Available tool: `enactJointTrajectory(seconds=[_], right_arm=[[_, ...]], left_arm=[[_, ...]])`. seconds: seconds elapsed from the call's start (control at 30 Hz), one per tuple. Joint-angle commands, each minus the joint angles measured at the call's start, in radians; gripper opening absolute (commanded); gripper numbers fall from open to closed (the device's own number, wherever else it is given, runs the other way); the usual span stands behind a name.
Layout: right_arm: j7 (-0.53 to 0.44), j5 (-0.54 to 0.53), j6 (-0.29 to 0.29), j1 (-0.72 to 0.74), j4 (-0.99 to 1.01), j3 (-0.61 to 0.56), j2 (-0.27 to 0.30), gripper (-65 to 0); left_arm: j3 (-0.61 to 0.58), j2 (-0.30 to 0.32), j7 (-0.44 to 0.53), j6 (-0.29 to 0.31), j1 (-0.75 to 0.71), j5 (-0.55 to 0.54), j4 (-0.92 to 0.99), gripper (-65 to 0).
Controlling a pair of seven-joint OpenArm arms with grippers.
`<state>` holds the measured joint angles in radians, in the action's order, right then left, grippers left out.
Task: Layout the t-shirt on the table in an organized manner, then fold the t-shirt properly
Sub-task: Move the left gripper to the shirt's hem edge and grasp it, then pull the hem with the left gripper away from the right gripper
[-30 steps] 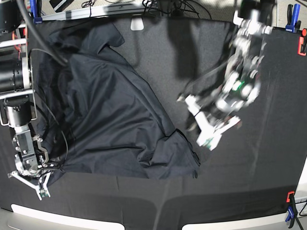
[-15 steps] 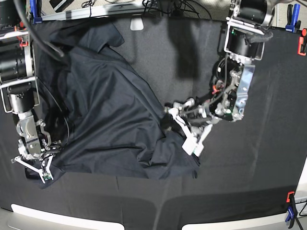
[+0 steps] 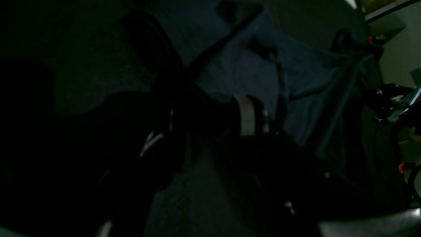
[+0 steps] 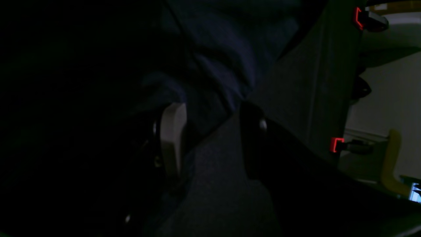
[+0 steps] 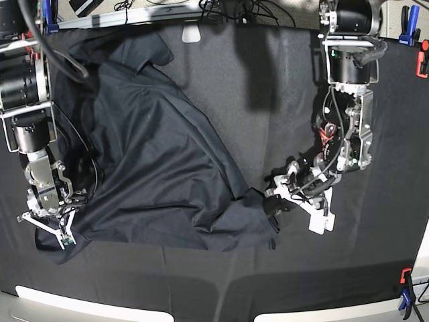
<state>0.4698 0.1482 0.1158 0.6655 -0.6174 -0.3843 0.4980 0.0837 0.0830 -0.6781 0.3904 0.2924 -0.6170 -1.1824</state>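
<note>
The dark navy t-shirt (image 5: 154, 154) lies rumpled and slanted over the left half of the table (image 5: 281, 87). Its lower right corner (image 5: 265, 213) bunches up close to my left gripper (image 5: 297, 209), which hangs low with white fingers spread, open, nothing visibly between them. My right gripper (image 5: 45, 229) is open at the shirt's lower left corner. In the right wrist view, the shirt's edge (image 4: 223, 49) runs between the spread fingers (image 4: 172, 138). The left wrist view is very dark, with a pale pad (image 3: 246, 115) before blue cloth (image 3: 246, 65).
Red and blue clamps sit at the table's corners: a red one (image 5: 422, 64) and a blue one (image 5: 405, 23) at the far right, another (image 5: 405, 288) at the near right, and a blue one (image 5: 47, 17) at the far left. A pale tab (image 5: 192, 33) lies at the far edge.
My left gripper swung in over the shirt's right edge, then drew back down and to the right, to the cloth's lower right corner. My right gripper sank a little along the shirt's lower left corner.
</note>
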Motion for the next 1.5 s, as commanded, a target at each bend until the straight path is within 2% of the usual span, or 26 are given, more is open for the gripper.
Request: enactJointTrajectory(seconds=[0.0,0.07,0.17,0.3,0.43,0.47,0.53,0.6,0.63,0.67,0.77,0.87,0.93,1.03,1.07,1.2,1.33,1.37,1.43,1.47], right_arm=[[-0.008,0.007,-0.011,0.037,-0.016,0.005,0.014,-38.7],[-0.007,0.007,-0.011,0.037,-0.016,0.005,0.014,-38.7],[-0.009,0.007,-0.011,0.037,-0.016,0.005,0.014,-38.7],[-0.01,0.007,-0.011,0.037,-0.016,0.005,0.014,-38.7],[-0.01,0.007,-0.011,0.037,-0.016,0.005,0.014,-38.7],[-0.01,0.008,-0.011,0.037,-0.016,0.005,0.014,-38.7],[-0.01,0.008,-0.011,0.037,-0.016,0.005,0.014,-38.7],[-0.01,0.008,-0.011,0.037,-0.016,0.005,0.014,-38.7],[-0.01,0.008,-0.011,0.037,-0.016,0.005,0.014,-38.7],[-0.01,0.008,-0.011,0.037,-0.016,0.005,0.014,-38.7],[-0.01,0.008,-0.011,0.037,-0.016,0.005,0.014,-38.7],[-0.009,0.007,-0.011,0.034,-0.016,0.005,0.014,-38.7],[-0.009,0.007,-0.011,0.029,-0.016,0.005,0.014,-38.7],[-0.008,0.008,-0.011,0.019,-0.016,0.005,0.012,-38.7],[-0.008,0.008,-0.011,0.017,-0.016,0.005,0.01,-38.7],[-0.008,0.01,-0.011,0.001,-0.016,0.005,-0.003,-38.7],[-0.008,0.008,-0.011,-0.002,-0.016,0.005,-0.021,-38.7],[-0.007,0.008,-0.011,-0.001,-0.016,0.005,-0.025,-38.7],[-0.007,0.008,-0.012,-0.002,-0.016,0.005,-0.031,-38.7],[-0.007,0.008,-0.012,-0.002,-0.016,0.005,-0.032,-38.7]], left_arm=[[0.008,0.0,0.021,0.0,0.044,-0.011,0.01,-44.7],[0.009,0.0,0.025,-0.024,0.076,-0.014,0.078,-44.7],[0.008,-0.008,0.022,-0.019,0.134,-0.073,0.221,-44.7],[0.008,-0.024,-0.022,0.088,0.212,-0.173,0.38,-44.7],[0.008,-0.043,-0.034,0.098,0.265,-0.182,0.48,-44.7],[0.008,-0.046,-0.04,0.111,0.27,-0.194,0.489,-44.7],[0.008,-0.05,-0.064,0.177,0.274,-0.221,0.492,-45.2],[0.008,-0.05,-0.064,0.23,0.279,-0.253,0.49,-53.8],[0.009,-0.046,-0.058,0.233,0.282,-0.256,0.489,-61.1],[0.009,-0.04,-0.055,0.232,0.291,-0.255,0.489,-65.0],[0.009,0.004,-0.055,0.232,0.33,-0.247,0.488,-65.0],[0.031,0.071,-0.051,0.229,0.388,-0.163,0.487,-65.0],[0.056,0.113,-0.01,0.211,0.428,-0.072,0.487,-65.0],[0.065,0.159,0.093,0.098,0.471,0.113,0.487,-65.0],[0.065,0.167,0.117,0.065,0.478,0.175,0.487,-65.0],[0.065,0.162,0.224,0.026,0.484,0.388,0.487,-65.0],[0.065,0.149,0.245,0.013,0.483,0.461,0.487,-65.0],[0.064,0.146,0.237,0.015,0.483,0.46,0.487,-61.7],[0.059,0.142,0.222,0.037,0.484,0.458,0.487,-45.0],[0.058,0.142,0.219,0.051,0.484,0.453,0.487,-38.7]])
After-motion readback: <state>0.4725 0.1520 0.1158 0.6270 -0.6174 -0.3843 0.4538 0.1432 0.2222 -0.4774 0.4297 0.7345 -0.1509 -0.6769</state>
